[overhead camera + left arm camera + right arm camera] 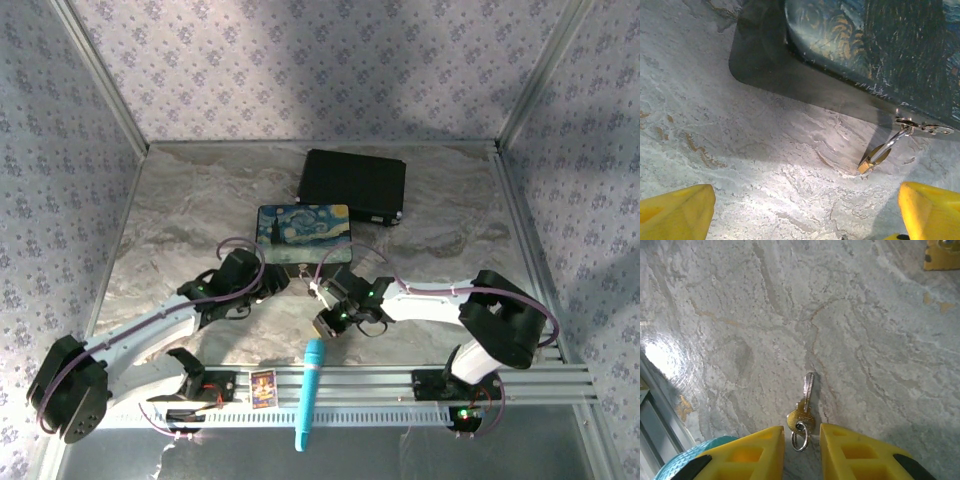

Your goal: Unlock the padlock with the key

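The tiny brass padlock (874, 159) hangs by its thin silver shackle (892, 141) from the hasp (922, 128) of the painted box (880, 45), its body resting on the marble table. My left gripper (805, 210) stands wide open just short of it, with nothing between its yellow fingers (675, 212). The small key (804, 407), with a brass head and a silver ring, lies on the table. My right gripper (802, 445) is open, its fingertips straddling the key's ring with a small gap on each side. In the top view both grippers (270, 285) (325, 325) sit in front of the box (303, 232).
A black case (352, 185) lies behind the painted box. A blue marker (308, 395) crosses the front rail (420, 380), beside a small card (262, 387); its teal end (670, 465) lies left of my right fingers. A brass-yellow corner (942, 257) shows at the right wrist view's top edge.
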`<state>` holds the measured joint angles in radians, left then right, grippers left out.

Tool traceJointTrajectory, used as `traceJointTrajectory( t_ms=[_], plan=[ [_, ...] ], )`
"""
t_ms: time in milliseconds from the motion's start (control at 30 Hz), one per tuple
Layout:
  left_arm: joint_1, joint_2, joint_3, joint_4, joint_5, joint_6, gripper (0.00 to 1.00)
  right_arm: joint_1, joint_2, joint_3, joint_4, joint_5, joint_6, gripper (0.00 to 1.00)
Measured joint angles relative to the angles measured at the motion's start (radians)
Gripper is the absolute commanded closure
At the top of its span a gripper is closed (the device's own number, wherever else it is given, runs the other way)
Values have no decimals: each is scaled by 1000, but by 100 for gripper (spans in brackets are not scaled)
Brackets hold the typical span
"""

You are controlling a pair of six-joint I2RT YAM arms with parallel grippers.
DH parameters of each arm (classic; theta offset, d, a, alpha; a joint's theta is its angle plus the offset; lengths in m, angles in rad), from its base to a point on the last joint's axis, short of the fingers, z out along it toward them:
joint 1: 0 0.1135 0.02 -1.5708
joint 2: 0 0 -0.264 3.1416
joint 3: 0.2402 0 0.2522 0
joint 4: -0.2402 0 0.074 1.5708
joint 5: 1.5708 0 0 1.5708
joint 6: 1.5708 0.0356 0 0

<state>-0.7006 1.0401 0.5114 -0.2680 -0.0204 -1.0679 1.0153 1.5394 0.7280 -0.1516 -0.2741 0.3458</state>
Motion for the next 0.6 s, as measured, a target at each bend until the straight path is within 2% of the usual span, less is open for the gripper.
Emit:
traceJointTrajectory(
  t_ms=[433, 533, 600],
  plan=[
    [0, -76, -35, -3, -40, -5, 5, 11, 19, -23, 34, 1, 61, 76],
    [0, -89, -40, -4, -49, -8, 5, 11, 22, -24, 37, 6, 72, 95],
    [0, -91, -40, -5, -50, -8, 5, 11, 27, -24, 48, 0, 80, 98]
  ],
)
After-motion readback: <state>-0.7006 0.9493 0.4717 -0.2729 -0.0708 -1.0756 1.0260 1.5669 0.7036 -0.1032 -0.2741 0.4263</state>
